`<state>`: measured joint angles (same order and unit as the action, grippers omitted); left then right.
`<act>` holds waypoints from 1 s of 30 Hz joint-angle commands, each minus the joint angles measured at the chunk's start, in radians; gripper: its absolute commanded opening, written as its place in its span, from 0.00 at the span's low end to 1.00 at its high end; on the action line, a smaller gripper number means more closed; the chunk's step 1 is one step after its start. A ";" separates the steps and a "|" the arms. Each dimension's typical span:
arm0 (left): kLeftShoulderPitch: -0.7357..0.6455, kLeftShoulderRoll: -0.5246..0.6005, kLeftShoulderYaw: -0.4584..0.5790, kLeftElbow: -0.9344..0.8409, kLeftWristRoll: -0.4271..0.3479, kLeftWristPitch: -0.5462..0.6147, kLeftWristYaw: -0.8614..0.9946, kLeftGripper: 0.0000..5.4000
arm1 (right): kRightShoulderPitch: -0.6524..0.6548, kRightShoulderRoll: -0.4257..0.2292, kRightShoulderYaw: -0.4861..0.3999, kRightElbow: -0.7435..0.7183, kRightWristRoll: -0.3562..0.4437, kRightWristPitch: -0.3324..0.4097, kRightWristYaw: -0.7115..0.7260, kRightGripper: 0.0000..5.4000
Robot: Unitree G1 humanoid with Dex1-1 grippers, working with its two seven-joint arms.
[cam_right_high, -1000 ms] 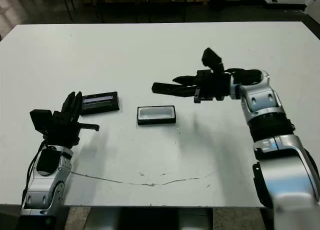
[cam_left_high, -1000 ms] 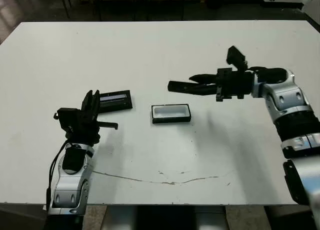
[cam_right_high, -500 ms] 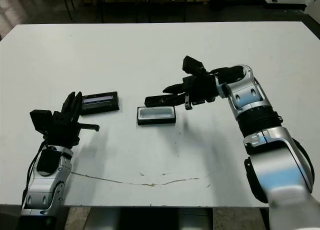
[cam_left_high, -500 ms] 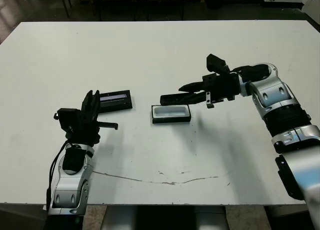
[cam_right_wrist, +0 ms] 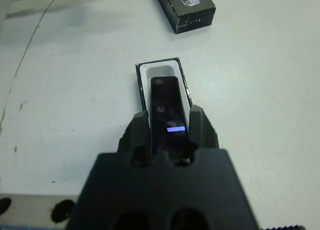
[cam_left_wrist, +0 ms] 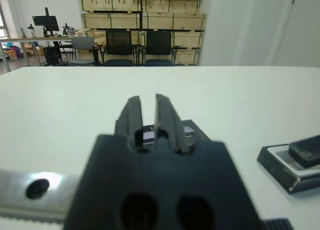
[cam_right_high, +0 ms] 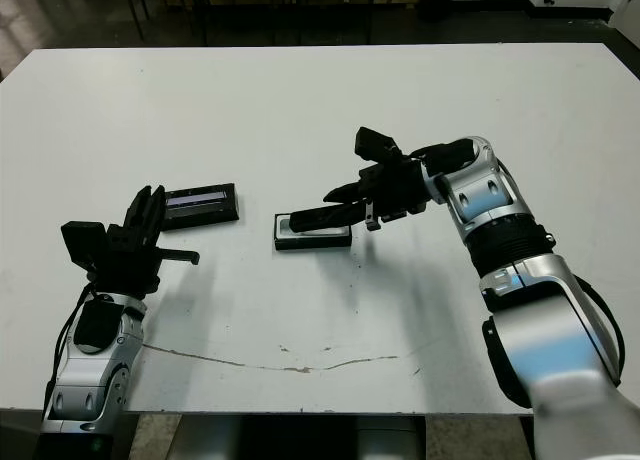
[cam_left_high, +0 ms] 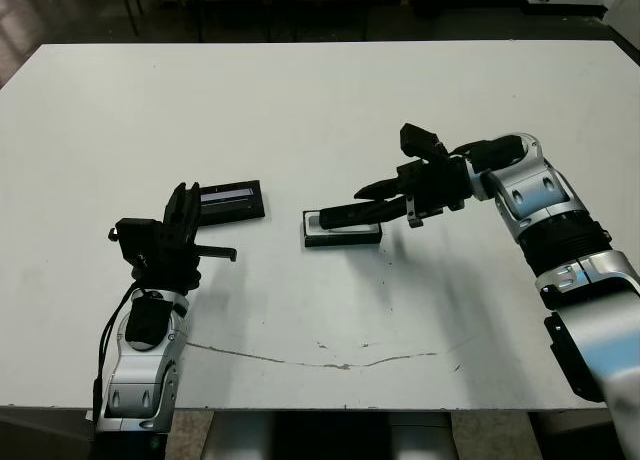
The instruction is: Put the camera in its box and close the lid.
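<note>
Gripping slim black bar-shaped camera (cam_right_wrist: 167, 115) between right jaws (cam_right_wrist: 169, 126), its free end over white-lined black box (cam_right_wrist: 145, 72); rigid, light, glossy, likely slippery; best held by long edges; left jaws (cam_left_wrist: 147, 121) nearly closed, empty; flat black grey-striped lid (cam_left_high: 231, 199) just beyond.

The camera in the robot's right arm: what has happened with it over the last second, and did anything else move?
The right gripper, shut on the camera, has swung it in from the table's right and lowered it over the box; its far end now sits above the white lining, though whether it touches is unclear. The left gripper, the lid and the box stayed put.
</note>
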<state>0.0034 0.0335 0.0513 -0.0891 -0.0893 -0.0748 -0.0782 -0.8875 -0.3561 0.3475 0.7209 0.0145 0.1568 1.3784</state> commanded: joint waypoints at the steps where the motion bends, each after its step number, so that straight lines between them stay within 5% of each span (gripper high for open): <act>1: 0.018 -0.003 0.002 0.004 -0.002 0.018 0.006 0.00 | -0.008 -0.001 0.011 0.012 -0.024 -0.015 0.004 0.09; 30: 0.046 -0.010 -0.011 -0.012 0.009 0.008 0.023 0.00 | -0.041 0.141 0.053 0.067 -0.119 -0.021 -0.068 0.09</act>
<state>0.0344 0.0247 0.0383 -0.1040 -0.0850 -0.0730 -0.0607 -0.9332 -0.2577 0.3883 0.7770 -0.1005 0.1441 1.3366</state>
